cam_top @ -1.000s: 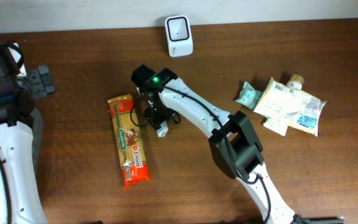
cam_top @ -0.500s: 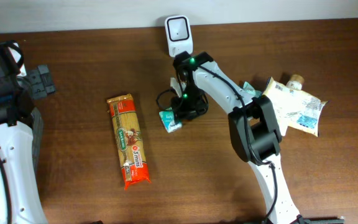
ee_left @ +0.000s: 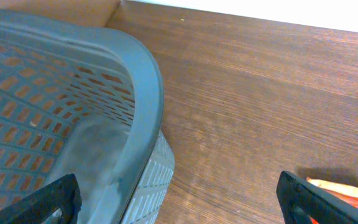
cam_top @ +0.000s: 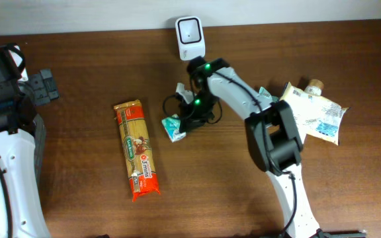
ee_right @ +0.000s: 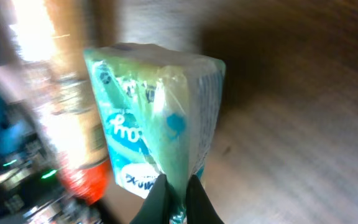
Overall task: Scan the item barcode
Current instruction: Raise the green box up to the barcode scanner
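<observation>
Near the middle of the tabletop (cam_top: 78, 198), the right pincer (ee_right: 178, 198) is clamping its fingers together on the thin sealed edge of a small green and white plastic packet (ee_right: 157, 118), which is hanging out from the fingertips with its printed face turned toward the wrist camera. From overhead, that packet (cam_top: 172, 127) is sitting between the orange spaghetti packet (cam_top: 137, 149) on its left and the right arm (cam_top: 233, 89) on its right, somewhat in front of the white barcode scanner (cam_top: 190, 38), which is standing at the far edge against the wall. Whether the packet is touching the wood or hanging just above it is not clear from either view. A loose heap of pale pouches (cam_top: 309, 114) is lying well apart on the right side. Over on the left, the left pincer (ee_left: 182, 202) is hovering with its fingers (ee_left: 58, 199) spread wide apart and gripping nothing, looking down on the rim of a grey plastic basket (ee_left: 145, 93) and the bare wood beside it, with a sliver of the spaghetti packet showing at the lower right corner of that view.
</observation>
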Controlling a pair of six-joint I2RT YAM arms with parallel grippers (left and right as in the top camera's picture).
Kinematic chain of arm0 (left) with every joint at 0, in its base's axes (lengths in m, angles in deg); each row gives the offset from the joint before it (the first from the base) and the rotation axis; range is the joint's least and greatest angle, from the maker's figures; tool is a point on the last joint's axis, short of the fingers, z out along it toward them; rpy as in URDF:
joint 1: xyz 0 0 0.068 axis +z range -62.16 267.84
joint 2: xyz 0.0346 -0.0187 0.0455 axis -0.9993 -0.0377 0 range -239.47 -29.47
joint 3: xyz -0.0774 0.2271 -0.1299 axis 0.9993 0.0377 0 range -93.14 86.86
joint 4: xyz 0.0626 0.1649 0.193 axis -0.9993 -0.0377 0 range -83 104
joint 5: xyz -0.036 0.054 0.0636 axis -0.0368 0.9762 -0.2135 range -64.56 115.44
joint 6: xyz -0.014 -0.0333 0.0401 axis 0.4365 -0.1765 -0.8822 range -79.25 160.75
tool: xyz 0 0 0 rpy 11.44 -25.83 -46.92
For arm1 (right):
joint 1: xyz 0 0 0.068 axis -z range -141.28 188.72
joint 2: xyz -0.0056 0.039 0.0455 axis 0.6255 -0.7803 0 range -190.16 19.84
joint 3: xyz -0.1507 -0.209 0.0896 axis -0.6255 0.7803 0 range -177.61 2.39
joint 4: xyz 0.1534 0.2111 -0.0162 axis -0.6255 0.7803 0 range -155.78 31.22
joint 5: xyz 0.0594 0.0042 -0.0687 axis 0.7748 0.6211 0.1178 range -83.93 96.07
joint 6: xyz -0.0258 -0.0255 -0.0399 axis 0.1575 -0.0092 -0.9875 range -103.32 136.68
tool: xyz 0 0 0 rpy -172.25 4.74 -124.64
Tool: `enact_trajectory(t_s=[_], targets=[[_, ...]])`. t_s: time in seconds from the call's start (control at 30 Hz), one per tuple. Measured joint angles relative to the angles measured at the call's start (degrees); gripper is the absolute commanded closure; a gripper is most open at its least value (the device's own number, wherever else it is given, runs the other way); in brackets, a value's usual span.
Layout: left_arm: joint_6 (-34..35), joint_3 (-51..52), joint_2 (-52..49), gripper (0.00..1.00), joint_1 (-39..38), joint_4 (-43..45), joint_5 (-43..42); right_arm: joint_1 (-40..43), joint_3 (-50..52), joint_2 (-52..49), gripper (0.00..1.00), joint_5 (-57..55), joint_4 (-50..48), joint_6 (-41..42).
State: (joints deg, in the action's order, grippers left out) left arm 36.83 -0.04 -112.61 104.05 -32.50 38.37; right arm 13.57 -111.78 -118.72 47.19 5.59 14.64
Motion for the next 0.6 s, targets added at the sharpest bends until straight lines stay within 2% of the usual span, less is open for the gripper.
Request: enact_trajectory(t_s=[0.17, 0.23, 0.27, 0.3, 0.6], targets=[[0.00, 0.00, 0.00, 0.01, 0.00, -0.02, 0.00, 11.89, 0.00, 4.85, 0.96, 29.75, 12.98, -18.67], [0.00, 0.00, 0.00, 0.01, 0.00, 0.02, -0.02, 14.03, -0.07, 4.85, 0.96, 35.78, 17.90, -26.77], [0.00, 0.00, 0.00, 0.01, 0.00, -0.04, -0.02, 15.32, 0.15, 4.90, 0.96, 40.26, 24.70, -31.12], [0.00, 0.00, 0.00, 0.01, 0.00, 0.07, 0.00, 15.91, 0.15, 4.90, 0.96, 43.08, 25.73, -34.14], [0.00, 0.00, 0.00, 0.01, 0.00, 0.04, -0.02, 16.46, -0.17, 4.90, 0.96, 45.83, 25.73, -32.46]])
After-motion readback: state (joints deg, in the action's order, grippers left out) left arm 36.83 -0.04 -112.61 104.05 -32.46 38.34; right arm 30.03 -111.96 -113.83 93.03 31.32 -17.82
